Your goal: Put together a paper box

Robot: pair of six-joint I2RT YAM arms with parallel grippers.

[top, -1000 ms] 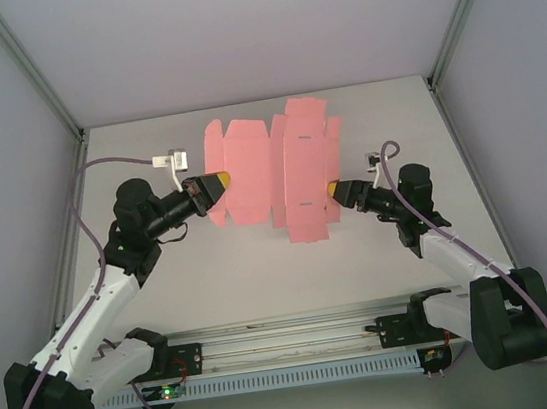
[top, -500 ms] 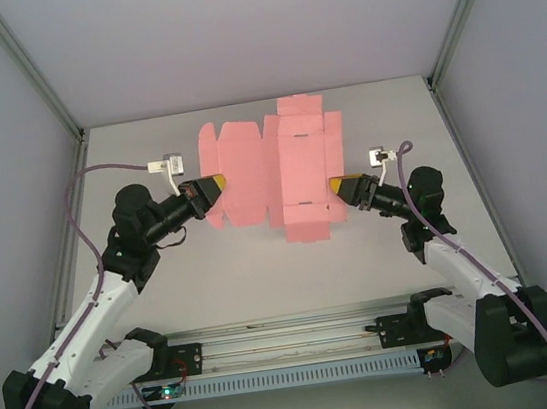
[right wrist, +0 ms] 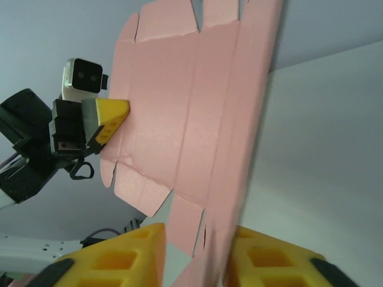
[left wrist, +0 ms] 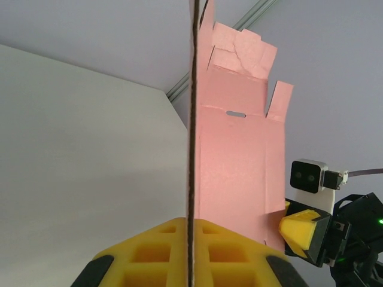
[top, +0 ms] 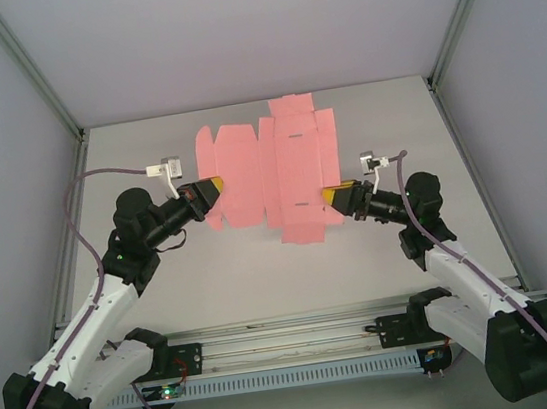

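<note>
The sheet is hanging in the air between the two arms, unfolded, and as far as I can judge clear of the table. The left gripper is pinching its left edge, with the pads pressed together and the card running edge-on between them. The right gripper is straddling the lower right edge. Its fingers are standing on either side of the card with some gap showing, and I cannot tell whether they are biting yet.

That right-hand bite is what is worrying me. A loose flap is sitting in those jaws beside the main panel, so they may be catching the flap alone. Any pull would then fold it the wrong way or tear it at the cut. With only one sure grip, thin card like this is liable to sag or twist. If the arms crowd together, it could buckle off its creases.

Little else is lying around, only bare tabletop and the rail at the near edge. The right arm's cable and small wrist camera are riding near the sheet's right-hand flaps, where a swing of the wrist might snag them.
</note>
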